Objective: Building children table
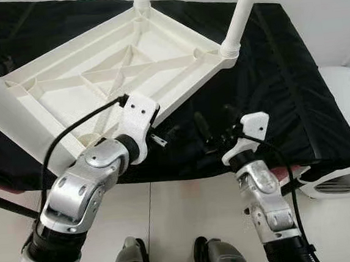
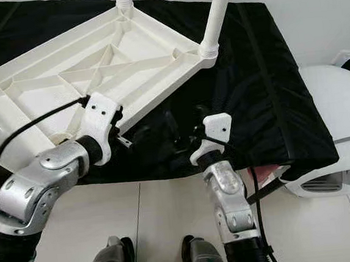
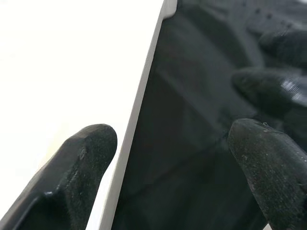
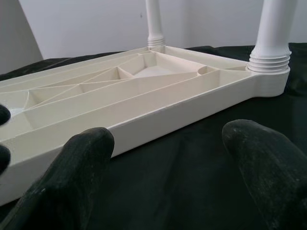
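White tabletop (image 1: 114,69) laid upside down on black cloth (image 1: 281,79), ribs up. Two legs (image 1: 241,15) seen screwed upright into far corners. Left gripper (image 3: 163,167) held at near edge of tabletop, fingers spread. Right gripper (image 4: 168,167) held low over cloth, just beside tabletop, fingers spread, nothing gripped.

The white tabletop (image 1: 126,68) lying upside down before me looks like moulded plastic, smooth with a faint sheen, ribbed on its underside. Its legs (image 1: 241,15) are the same glossy white plastic, with threaded collars at the base. Beneath the tabletop spreads a matt black cloth (image 1: 281,85), softly creased. My left gripper (image 3: 168,158) has black fingers (image 3: 79,167) with a fine, grainy texture. My arms (image 1: 82,188) are brushed silver metal.
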You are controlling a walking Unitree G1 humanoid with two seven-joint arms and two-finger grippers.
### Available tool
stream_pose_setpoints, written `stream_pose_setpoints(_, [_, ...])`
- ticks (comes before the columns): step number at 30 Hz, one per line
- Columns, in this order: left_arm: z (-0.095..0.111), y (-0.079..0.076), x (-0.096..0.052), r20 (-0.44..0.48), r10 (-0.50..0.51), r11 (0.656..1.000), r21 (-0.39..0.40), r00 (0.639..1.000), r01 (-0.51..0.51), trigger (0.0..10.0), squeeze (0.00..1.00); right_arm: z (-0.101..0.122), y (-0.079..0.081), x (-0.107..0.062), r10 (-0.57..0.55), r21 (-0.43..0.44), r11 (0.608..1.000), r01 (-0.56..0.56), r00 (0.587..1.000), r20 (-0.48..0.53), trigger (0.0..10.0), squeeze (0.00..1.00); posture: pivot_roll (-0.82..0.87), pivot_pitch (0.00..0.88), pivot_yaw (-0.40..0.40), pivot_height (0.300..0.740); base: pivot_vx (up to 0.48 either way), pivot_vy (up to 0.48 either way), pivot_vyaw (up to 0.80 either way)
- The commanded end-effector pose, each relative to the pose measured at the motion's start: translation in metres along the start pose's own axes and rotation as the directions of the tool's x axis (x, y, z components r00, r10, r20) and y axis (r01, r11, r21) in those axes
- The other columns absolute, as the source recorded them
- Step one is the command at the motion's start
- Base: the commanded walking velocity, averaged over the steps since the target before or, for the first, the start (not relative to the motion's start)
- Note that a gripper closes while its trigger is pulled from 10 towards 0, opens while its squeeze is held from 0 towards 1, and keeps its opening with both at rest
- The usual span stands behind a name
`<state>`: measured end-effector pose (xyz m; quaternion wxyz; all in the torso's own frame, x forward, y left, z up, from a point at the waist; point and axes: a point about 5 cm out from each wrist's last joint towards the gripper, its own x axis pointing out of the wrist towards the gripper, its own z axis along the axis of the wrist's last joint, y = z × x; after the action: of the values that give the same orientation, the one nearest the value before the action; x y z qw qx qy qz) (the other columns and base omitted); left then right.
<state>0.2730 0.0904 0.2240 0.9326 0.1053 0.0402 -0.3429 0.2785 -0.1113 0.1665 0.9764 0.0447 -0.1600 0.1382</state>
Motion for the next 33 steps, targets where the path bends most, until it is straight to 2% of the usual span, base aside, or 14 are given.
stream_pose_setpoints(1, [0.004, -0.006, -0.004, 0.036, -0.112, 0.994, 0.007, 0.993, 0.111, 10.0, 0.0, -0.003, 0.0, -0.004, -0.018, -0.009, 1.0, 0.018, 1.0, -0.009, 10.0, 0.0, 0.02, 0.11, -0.035, 0.74, 0.0, 0.0, 0.0])
stream_pose_setpoints(4, [0.009, -0.001, -0.006, 0.06, -0.091, 0.996, 0.016, 0.994, 0.09, 10.0, 0.0, -0.006, 0.001, -0.005, -0.029, -0.023, 0.999, 0.029, 1.0, -0.013, 10.0, 0.0, 0.03, 0.107, -0.038, 0.74, 0.0, 0.0, 0.0])
stream_pose_setpoints(5, [-0.004, 0.01, -0.002, -0.009, -0.023, 0.998, 0.056, 1.0, 0.023, 10.0, 0.0, -0.007, 0.001, -0.005, -0.048, -0.032, 0.998, 0.047, 0.999, -0.006, 10.0, 0.0, 0.03, 0.098, -0.041, 0.74, 0.0, 0.0, 0.0])
stream_pose_setpoints(6, [-0.004, 0.01, -0.002, -0.009, -0.023, 0.998, 0.056, 1.0, 0.023, 10.0, 0.0, -0.007, 0.001, -0.005, -0.048, -0.032, 0.998, 0.047, 0.999, -0.006, 10.0, 0.0, 0.03, 0.098, -0.041, 0.74, 0.0, 0.0, 0.0])
stream_pose_setpoints(8, [-0.02, 0.018, 0.001, -0.089, 0.033, 0.994, 0.105, 0.995, -0.024, 10.0, 0.0, -0.008, 0.002, -0.005, -0.052, -0.028, 0.998, 0.052, 0.999, -0.003, 10.0, 0.0, 0.04, 0.093, -0.042, 0.74, 0.0, 0.0, 0.0])
stream_pose_setpoints(9, [-0.02, 0.018, 0.001, -0.089, 0.033, 0.994, 0.105, 0.995, -0.024, 10.0, 0.0, -0.008, 0.002, -0.005, -0.052, -0.028, 0.998, 0.052, 0.999, -0.003, 10.0, 0.0, 0.04, 0.093, -0.042, 0.74, 0.0, 0.0, 0.0])
stream_pose_setpoints(11, [-0.032, 0.019, 0.003, -0.149, 0.06, 0.99, 0.134, 0.987, -0.04, 10.0, 0.0, -0.007, 0.004, -0.005, -0.05, -0.029, 0.998, 0.05, 0.999, -0.002, 10.0, 0.0, 0.04, 0.089, -0.043, 0.74, 0.0, 0.0, 0.0])
stream_pose_setpoints(17, [-0.057, 0.022, 0.005, -0.254, 0.106, 0.981, 0.187, 0.961, -0.059, 10.0, 0.0, -0.003, 0.01, -0.004, -0.046, -0.02, 0.999, 0.046, 0.999, 0.014, 10.0, 0.0, 0.04, 0.08, -0.044, 0.74, 0.0, 0.0, 0.0])
stream_pose_setpoints(28, [-0.065, 0.031, 0.004, -0.297, 0.157, 0.969, 0.23, 0.942, -0.089, 10.0, 0.0, 0.001, 0.016, -0.006, -0.046, -0.007, 0.999, 0.046, 0.998, 0.033, 10.0, 0.0, 0.04, 0.073, -0.038, 0.74, 0.0, 0.0, 0.0])
stream_pose_setpoints(29, [-0.064, 0.031, 0.004, -0.293, 0.158, 0.969, 0.229, 0.943, -0.091, 7.4, 0.0, 0.001, 0.017, -0.006, -0.046, -0.003, 0.999, 0.046, 0.998, 0.031, 10.0, 0.0, 0.04, 0.071, -0.037, 0.74, 0.0, 0.0, 0.0])
stream_pose_setpoints(30, [-0.063, 0.032, 0.004, -0.288, 0.161, 0.968, 0.231, 0.944, -0.094, 1.3, 0.0, 0.0, 0.018, -0.007, -0.047, -0.002, 0.999, 0.047, 0.998, 0.03, 10.0, 0.0, 0.03, 0.071, -0.036, 0.74, 0.0, 0.0, 0.0])
stream_pose_setpoints(31, [-0.063, 0.033, 0.004, -0.284, 0.162, 0.968, 0.233, 0.945, -0.096, 1.3, 0.0, 0.0, 0.018, -0.007, -0.048, -0.002, 0.999, 0.048, 0.998, 0.029, 10.0, 0.0, 0.03, 0.071, -0.036, 0.74, 0.0, 0.0, 0.0])
stream_pose_setpoints(32, [-0.062, 0.033, 0.004, -0.28, 0.159, 0.967, 0.236, 0.947, -0.093, 0.0, 0.0, 0.0, 0.018, -0.008, -0.049, -0.002, 0.999, 0.049, 0.998, 0.028, 10.0, 0.0, 0.03, 0.071, -0.034, 0.74, 0.0, 0.0, 0.0])
stream_pose_setpoints(33, [-0.062, 0.034, 0.004, -0.277, 0.159, 0.967, 0.236, 0.948, -0.093, 0.0, 0.0, 0.0, 0.018, -0.008, -0.051, -0.006, 0.999, 0.052, 0.998, 0.027, 10.0, 0.0, 0.03, 0.071, -0.034, 0.74, 0.0, 0.0, 0.0])
